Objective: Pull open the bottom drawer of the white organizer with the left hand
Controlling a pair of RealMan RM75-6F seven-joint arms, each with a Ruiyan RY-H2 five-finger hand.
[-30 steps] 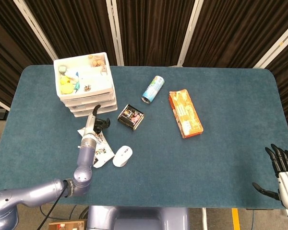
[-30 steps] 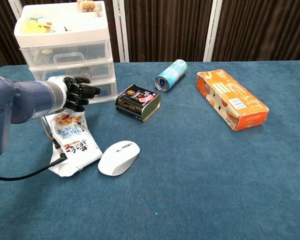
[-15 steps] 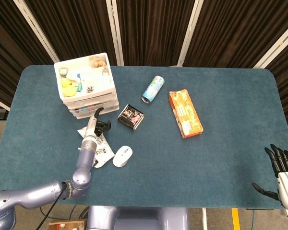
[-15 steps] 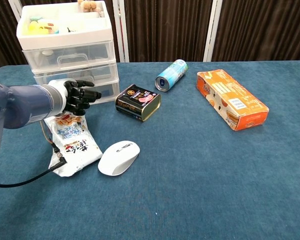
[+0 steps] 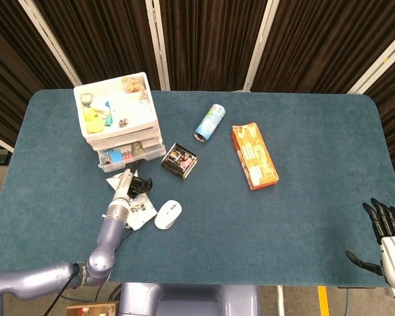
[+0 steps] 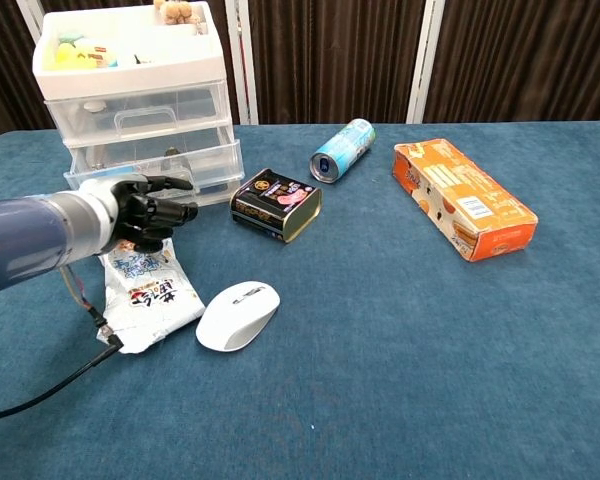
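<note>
The white organizer stands at the table's far left, its open top tray full of small items. Its middle drawer sticks out a short way, and small coloured things show inside it. My left hand hovers just in front of the drawer, over a snack packet, with its fingers curled in. In the head view the hand's fingers reach the drawer front. My right hand hangs past the table's near right corner, fingers spread and holding nothing.
A white snack packet lies under the left hand, with a white mouse beside it. A black tin, a can on its side and an orange box lie mid-table.
The middle drawer has slid out from the organizer. My left hand drew back toward the near edge and still sits right at the drawer front. The right hand stayed still.
</note>
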